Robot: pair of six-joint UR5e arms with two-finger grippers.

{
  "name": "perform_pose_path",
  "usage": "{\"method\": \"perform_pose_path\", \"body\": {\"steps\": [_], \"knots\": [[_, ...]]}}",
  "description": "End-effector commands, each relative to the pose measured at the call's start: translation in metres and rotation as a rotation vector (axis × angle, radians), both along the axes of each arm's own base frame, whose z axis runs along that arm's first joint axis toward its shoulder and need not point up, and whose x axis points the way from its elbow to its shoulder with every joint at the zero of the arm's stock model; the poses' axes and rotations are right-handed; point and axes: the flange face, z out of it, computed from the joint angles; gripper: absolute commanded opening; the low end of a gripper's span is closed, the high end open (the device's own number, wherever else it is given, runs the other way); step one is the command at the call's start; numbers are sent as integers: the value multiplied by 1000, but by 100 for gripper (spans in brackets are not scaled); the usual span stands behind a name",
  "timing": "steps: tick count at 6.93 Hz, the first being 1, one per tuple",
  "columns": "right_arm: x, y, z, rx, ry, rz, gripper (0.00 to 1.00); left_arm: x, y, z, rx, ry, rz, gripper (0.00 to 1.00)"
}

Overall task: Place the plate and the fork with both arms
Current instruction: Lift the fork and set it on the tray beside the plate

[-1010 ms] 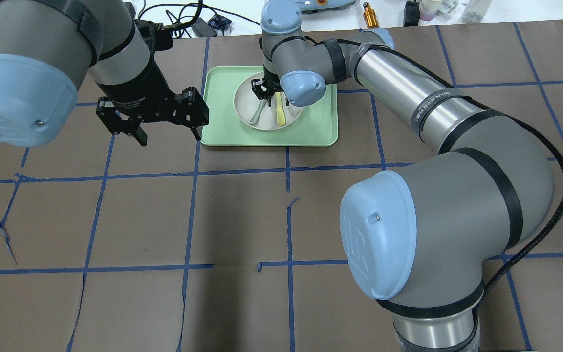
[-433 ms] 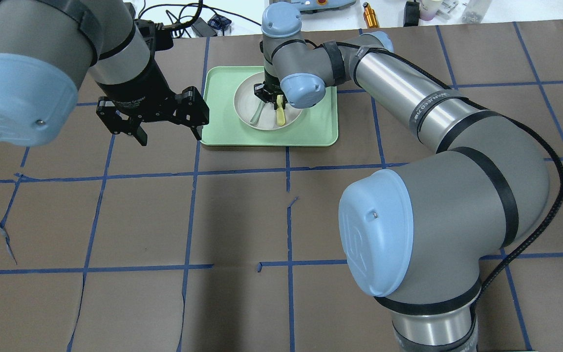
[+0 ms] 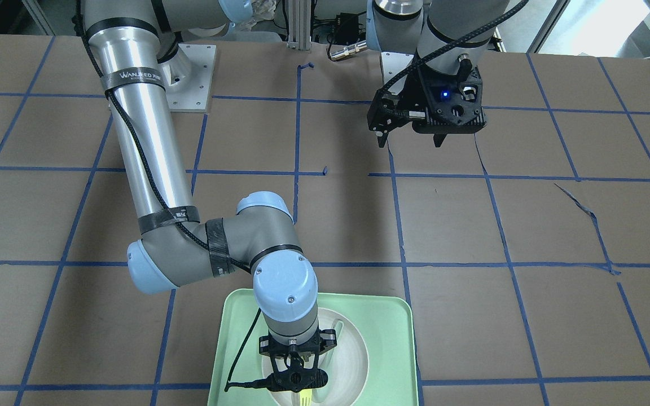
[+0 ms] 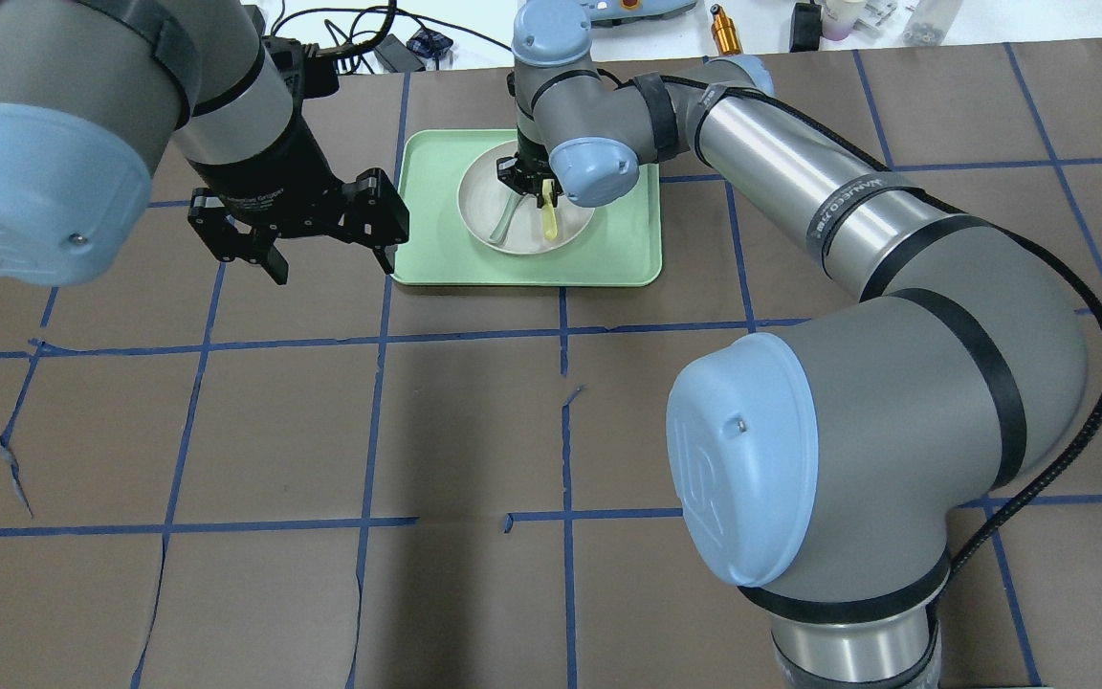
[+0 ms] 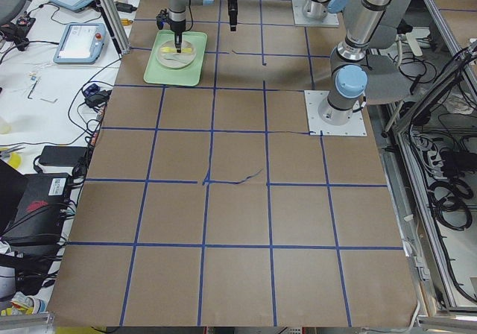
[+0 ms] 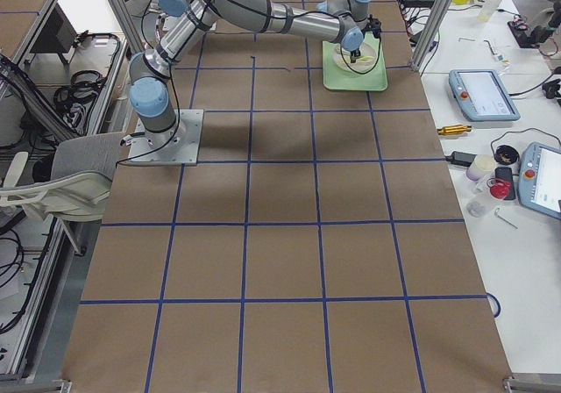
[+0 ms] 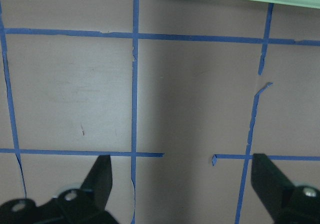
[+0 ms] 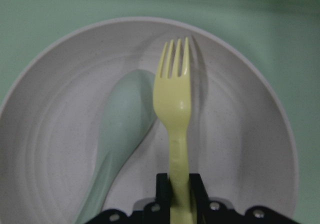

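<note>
The pale-yellow fork (image 8: 175,99) is pinched by its handle in my right gripper (image 8: 179,184), tines pointing away, just above the off-white plate (image 8: 240,134). In the overhead view the fork (image 4: 549,218) hangs from the right gripper (image 4: 532,184) over the plate (image 4: 479,206), which sits in the mint-green tray (image 4: 427,191). A grey-green spoon (image 8: 120,129) lies in the plate beside the fork. My left gripper (image 4: 326,258) is open and empty, hovering over the table left of the tray; its fingers (image 7: 102,176) frame bare table.
The tray (image 3: 392,338) lies at the table's far side from the robot. Blue tape lines (image 4: 374,335) grid the brown table. Cables and small bottles (image 4: 725,29) lie beyond the table's far edge.
My right gripper dropped onto the fork in the plate, closed on its handle and raised it slightly. The left arm has not moved.
</note>
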Motion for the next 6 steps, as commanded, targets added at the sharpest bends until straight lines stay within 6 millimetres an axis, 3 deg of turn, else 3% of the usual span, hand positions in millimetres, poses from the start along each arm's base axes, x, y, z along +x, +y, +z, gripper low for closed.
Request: {"method": "perform_pose_path", "body": {"steps": [1, 3, 5, 6], "knots": [[-30, -8, 30, -34, 16, 41, 15, 0, -1, -1, 2, 1, 1, 100], [-83, -28, 27, -25, 20, 20, 19, 0, -3, -4, -1, 2, 1, 100], [-90, -14, -10, 37, 36, -7, 30, 0, -4, -5, 1, 1, 3, 100], [-90, -13, -12, 27, 30, -7, 38, 0, -4, -5, 1, 1, 3, 100]]}}
